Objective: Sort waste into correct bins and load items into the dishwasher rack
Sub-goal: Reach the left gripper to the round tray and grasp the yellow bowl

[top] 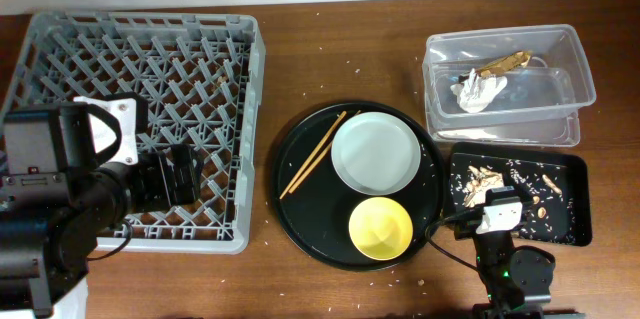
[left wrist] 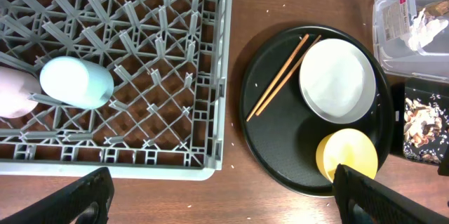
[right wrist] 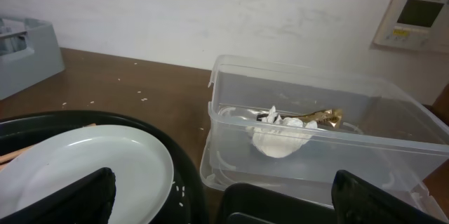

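Left pincer (left wrist: pixel 223 185) released beside grey pegged plastic rack (left wrist: pixel 147 13) holding small blue cup (left wrist: pixel 76 81), right pincer (right wrist: pixel 224 199) released, crumpled white tissue (right wrist: pixel 277 140) in clear rectangular plastic tub (right wrist: pixel 393 147)

Grey matt plastic rack (top: pixel 140 119), clear glossy plastic tub (top: pixel 505 84), wooden chopsticks (top: pixel 318 152), crumpled paper tissue (top: pixel 475 92)
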You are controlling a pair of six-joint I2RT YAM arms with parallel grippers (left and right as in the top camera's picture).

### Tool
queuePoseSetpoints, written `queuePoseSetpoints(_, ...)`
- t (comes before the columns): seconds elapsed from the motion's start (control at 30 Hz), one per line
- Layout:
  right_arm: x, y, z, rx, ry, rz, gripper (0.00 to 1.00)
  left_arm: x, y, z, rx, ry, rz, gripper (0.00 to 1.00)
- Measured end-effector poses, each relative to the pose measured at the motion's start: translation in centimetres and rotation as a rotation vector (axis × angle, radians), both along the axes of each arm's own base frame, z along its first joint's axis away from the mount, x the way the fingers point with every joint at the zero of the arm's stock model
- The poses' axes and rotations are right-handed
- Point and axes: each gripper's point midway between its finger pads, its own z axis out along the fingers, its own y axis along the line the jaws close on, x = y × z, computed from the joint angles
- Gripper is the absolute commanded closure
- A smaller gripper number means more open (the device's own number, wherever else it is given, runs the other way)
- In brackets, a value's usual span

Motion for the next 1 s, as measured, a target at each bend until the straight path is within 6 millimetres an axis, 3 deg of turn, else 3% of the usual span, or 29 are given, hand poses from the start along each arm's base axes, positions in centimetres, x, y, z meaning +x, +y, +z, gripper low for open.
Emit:
queuePoseSetpoints(0.77,0.0,0.0,0.0,-0.001,0.0,0.0,0.02,0.4,-0.1,0.3,-0.004,-0.021,-0.002,0.01)
queuePoseSetpoints(0.9,0.0,0.0,0.0,0.0,0.0,0.0,0.02,0.3,-2.0,0.8,-0.098,-0.028,-0.067,0.01)
queuePoseSetpoints(0.97,0.0,0.0,0.0,0.0,0.0,0.0,0.02,2.8,-3.9,2.1,-0.19,-0.089,-0.092,0.06)
queuePoseSetpoints(1.0,0.0,0.0,0.0,0.0,0.0,0.0,0.02,3.2,-4.7,1.3,-0.194,-0.052,-0.111,0.11)
